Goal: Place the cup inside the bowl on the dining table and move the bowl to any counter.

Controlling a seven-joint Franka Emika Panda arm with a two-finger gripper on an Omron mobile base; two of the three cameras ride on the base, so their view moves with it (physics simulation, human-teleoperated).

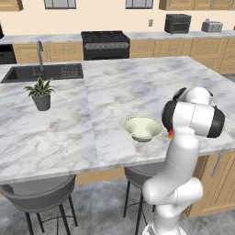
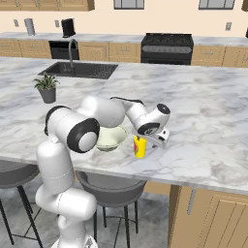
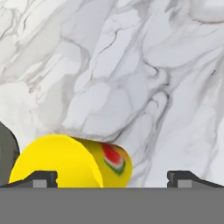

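Pincer (image 3: 112, 177) is hanging wide open just above the cup (image 2: 140, 147), gripping nothing, its tips (image 3: 40, 178) straddling the side of the yellow cup, which is showing at about seven o'clock in the hand view. That cup (red patch on its side) is standing upright on the marble counter (image 2: 203, 111), just beside the bowl (image 2: 110, 137), at the bowl's three o'clock in the right base view. Nothing is looking finished yet: the cup is waiting to be gripped and dropped into the bowl, and the bowl is awaiting its trip to a wall counter (image 1: 151, 35).
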